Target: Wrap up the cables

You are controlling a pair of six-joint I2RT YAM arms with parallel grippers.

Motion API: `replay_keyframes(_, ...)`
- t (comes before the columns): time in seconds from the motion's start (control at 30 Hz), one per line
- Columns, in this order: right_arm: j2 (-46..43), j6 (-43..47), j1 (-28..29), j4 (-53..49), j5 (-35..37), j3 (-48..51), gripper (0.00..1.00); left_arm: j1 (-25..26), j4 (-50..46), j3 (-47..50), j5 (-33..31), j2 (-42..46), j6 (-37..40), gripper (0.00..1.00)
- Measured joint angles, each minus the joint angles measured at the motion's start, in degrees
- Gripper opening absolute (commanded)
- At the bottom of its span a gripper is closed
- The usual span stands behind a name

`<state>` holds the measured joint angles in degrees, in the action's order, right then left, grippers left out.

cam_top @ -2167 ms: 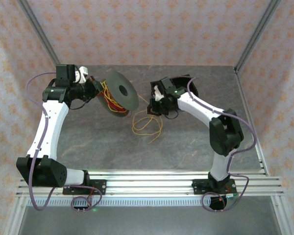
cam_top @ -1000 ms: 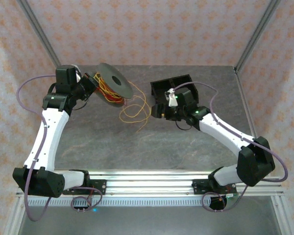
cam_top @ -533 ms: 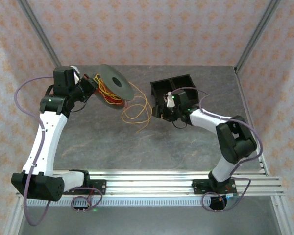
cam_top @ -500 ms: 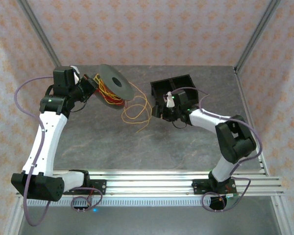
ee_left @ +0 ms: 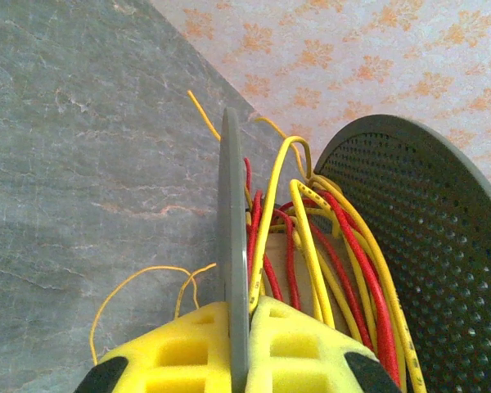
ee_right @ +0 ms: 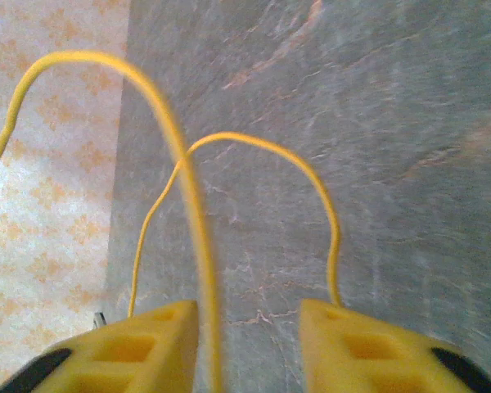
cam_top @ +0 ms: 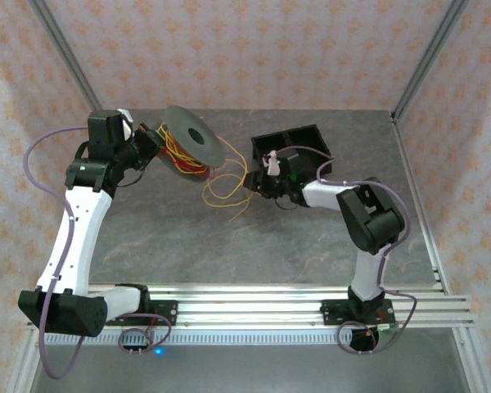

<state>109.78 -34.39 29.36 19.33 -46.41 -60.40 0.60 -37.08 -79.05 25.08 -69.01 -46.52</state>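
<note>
The left gripper (ee_left: 236,348) is closed on the thin edge of the spool's (cam_top: 194,141) near flange (ee_left: 232,246), one yellow finger on each side. It holds the spool tilted at the far left of the table (cam_top: 188,237). Red and yellow cables (ee_left: 307,246) are wound loosely between that flange and the perforated one behind it, and some turns bulge out past the rim. From the spool, loose orange-yellow loops lie on the stone and reach right to the right gripper (cam_top: 256,182). That gripper sits low near mid-table, just in front of the black bin (cam_top: 290,141). In the right wrist view its fingers (ee_right: 147,344) stand well apart and clamp nothing. One yellow strand rises between them, close beside one finger, and a second strand arcs down to the tip of the other. The bin's near wall lies close behind the right wrist. The near half of the table is bare out to the rail (cam_top: 245,299), and in the top view no bare strip shows between the spool and the back wall (cam_top: 245,49).
</note>
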Motion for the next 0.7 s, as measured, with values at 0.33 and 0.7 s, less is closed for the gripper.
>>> replay_keyframes(0.33,-2.1,2.9,1.1,-8.8,4.5,-0.6,0.0,-0.8,6.0,0.0,-5.9,2.1,-6.0,0.0)
replay_keyframes(0.7,-22.4,18.6,7.1,-31.5,10.1,0.5,0.0,-1.1,16.0,0.0,-23.2,-3.6,-8.6,0.0)
